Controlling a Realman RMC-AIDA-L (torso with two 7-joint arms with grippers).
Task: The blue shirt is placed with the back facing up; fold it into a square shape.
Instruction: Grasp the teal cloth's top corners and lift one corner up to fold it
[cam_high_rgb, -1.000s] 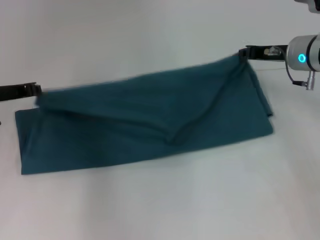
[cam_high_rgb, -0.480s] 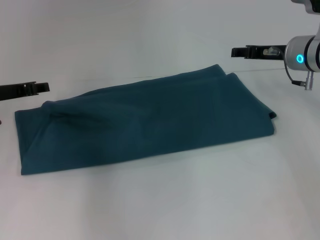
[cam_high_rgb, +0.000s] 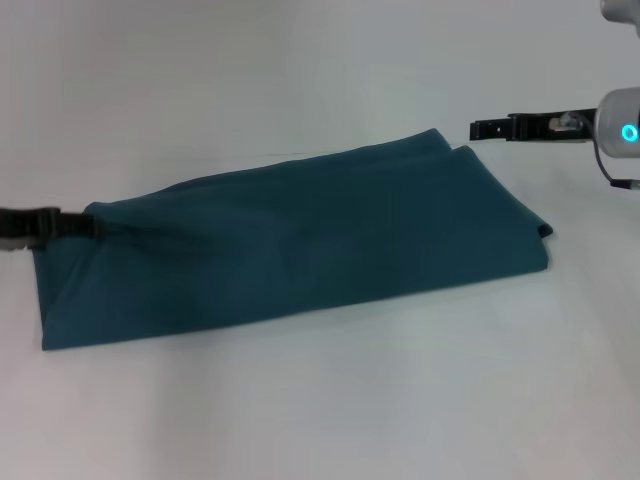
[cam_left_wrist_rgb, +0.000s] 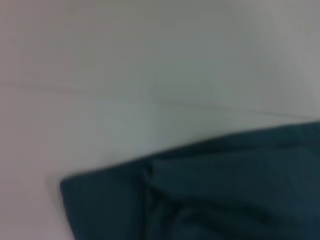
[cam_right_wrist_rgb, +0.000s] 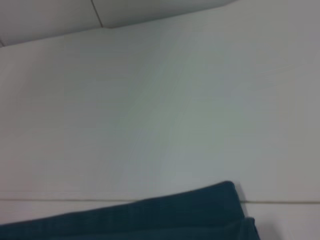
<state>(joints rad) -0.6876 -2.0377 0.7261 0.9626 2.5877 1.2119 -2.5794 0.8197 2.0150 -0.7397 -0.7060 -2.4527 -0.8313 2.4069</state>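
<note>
Shirt (cam_high_rgb: 290, 240) lies folded into a long band across the middle of the white table (cam_high_rgb: 320, 400), running from near the left edge toward the right edge and slanting a little toward the far side as it goes right. The near stretch of tabletop in front of it is bare white. The band's near long edge is straight; its left end is squared off, and its right end shows stacked layers with a small dark fold at the near right corner. The upper layer's far edge forms a soft ridge along the band.

The left gripper (cam_high_rgb: 85, 224) reaches in from the left edge, low, its tip meeting the shirt's far left corner; whether its jaws are apart or together cannot be told. The left wrist view shows that corner of the shirt (cam_left_wrist_rgb: 200, 195) with a crease in it.

Farther back, the right gripper (cam_high_rgb: 478, 129) hangs above the table just beyond the shirt's far right corner, clear of the cloth, holding nothing; its jaw state cannot be told either. The right wrist view shows that corner (cam_right_wrist_rgb: 190, 212) on the table.
</note>
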